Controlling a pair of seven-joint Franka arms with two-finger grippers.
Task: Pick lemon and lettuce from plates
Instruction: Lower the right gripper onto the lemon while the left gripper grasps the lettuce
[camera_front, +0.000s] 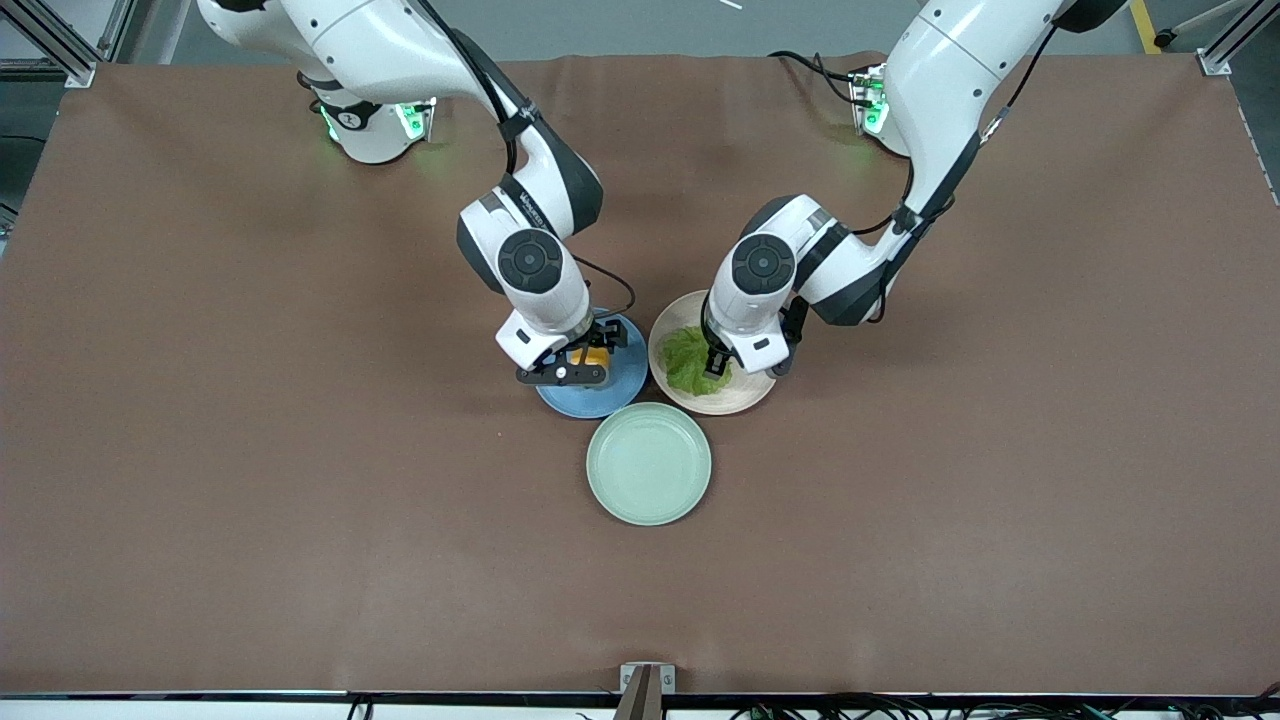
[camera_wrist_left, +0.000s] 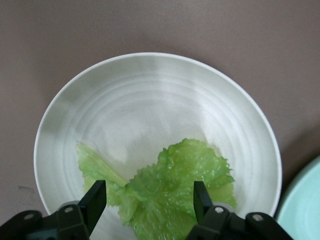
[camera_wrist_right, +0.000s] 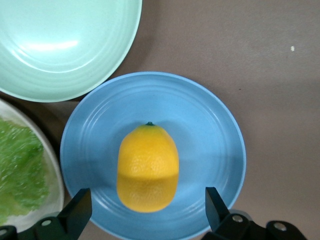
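The yellow-orange lemon lies in the middle of the blue plate; in the front view the lemon shows just under my right gripper. My right gripper is open, its fingers wide on either side of the lemon, well above the plate. The crinkled green lettuce lies in the beige plate. My left gripper is open and low over the lettuce, fingers straddling the leaf on the beige plate.
An empty pale mint-green plate sits nearer the front camera, touching close to both other plates; it also shows in the right wrist view. The brown table mat surrounds them.
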